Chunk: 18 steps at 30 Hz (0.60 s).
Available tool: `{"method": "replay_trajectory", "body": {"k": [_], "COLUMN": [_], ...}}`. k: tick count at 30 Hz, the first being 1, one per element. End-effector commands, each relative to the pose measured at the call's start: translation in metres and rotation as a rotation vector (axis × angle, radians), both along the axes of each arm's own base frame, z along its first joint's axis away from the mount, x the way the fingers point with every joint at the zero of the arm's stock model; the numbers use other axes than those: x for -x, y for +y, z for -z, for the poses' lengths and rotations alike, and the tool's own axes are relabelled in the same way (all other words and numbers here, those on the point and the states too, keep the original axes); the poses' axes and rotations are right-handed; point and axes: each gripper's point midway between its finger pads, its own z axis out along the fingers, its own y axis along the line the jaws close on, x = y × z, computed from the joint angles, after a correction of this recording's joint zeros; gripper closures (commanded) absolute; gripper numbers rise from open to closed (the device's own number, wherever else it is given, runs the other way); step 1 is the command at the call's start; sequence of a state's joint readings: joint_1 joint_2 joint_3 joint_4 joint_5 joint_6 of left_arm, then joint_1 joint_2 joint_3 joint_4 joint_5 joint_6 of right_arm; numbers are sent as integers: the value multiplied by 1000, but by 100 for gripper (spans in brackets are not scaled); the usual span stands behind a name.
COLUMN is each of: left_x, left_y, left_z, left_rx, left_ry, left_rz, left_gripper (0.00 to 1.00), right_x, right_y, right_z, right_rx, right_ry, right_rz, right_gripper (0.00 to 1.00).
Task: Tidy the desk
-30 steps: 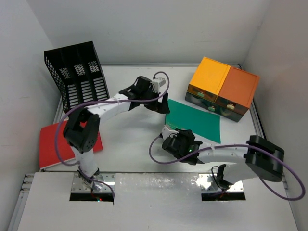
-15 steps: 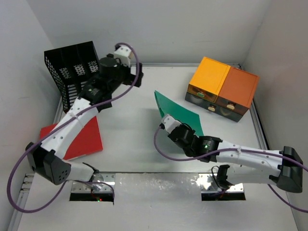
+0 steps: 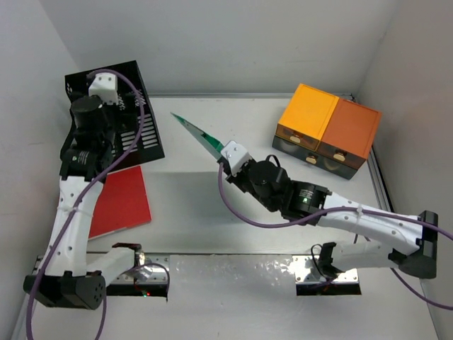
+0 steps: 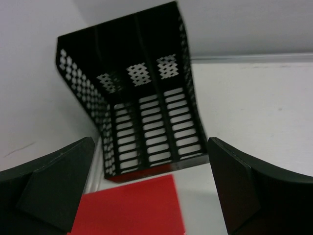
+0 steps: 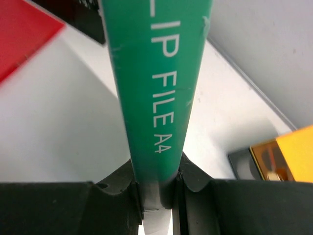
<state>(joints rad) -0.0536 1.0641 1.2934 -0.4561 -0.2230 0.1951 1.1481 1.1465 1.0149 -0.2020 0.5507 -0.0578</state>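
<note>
The desk (image 3: 191,205) is a white tabletop with a thin metal rim. My right gripper (image 3: 225,157) is shut on a green A4 clip file (image 3: 197,132) and holds it edge-on in the air above the desk's middle, its far end pointing toward the back left. In the right wrist view the file (image 5: 156,73) rises from between my closed jaws (image 5: 156,191). My left gripper (image 3: 86,138) is raised over the back left corner, open and empty. In the left wrist view its fingers (image 4: 151,191) stand wide apart above the rack and the red folder.
A black mesh file rack (image 3: 138,120) stands at the back left, also seen in the left wrist view (image 4: 142,117). A red folder (image 3: 124,202) lies flat in front of it (image 4: 132,205). An orange-topped drawer unit (image 3: 329,127) sits at the back right (image 5: 279,156).
My right gripper has lifted the green file off the desk, turned it edge-on and carried it left. My left arm has swung from the desk's middle to above the rack.
</note>
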Motion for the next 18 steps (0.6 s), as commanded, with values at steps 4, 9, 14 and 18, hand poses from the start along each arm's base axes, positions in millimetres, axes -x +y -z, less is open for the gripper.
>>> {"method": "replay_trajectory", "body": {"k": [4,9,14,18], "left_x": [36,64,83,86], "left_y": [73,141,173,179], "left_z": [3,-2,-3,6], "left_rx": [-155,-216,-232,-246], "left_ry": [17,-7,-8,21], "left_rz": [-247,-450,-544,-548], "left_gripper": [1,1,1,1], "right_x": [-17,-52,-72,-95], "right_y": [56,98,135,158], "right_z": [-82,-125,-170,-184], "right_rx": [-228,-395,-577,-703], "right_ry": [-112,-127,-165,-195], "right_rz": [-80,-142,-164,-130], "right_gripper": [100,100,100,100]}}
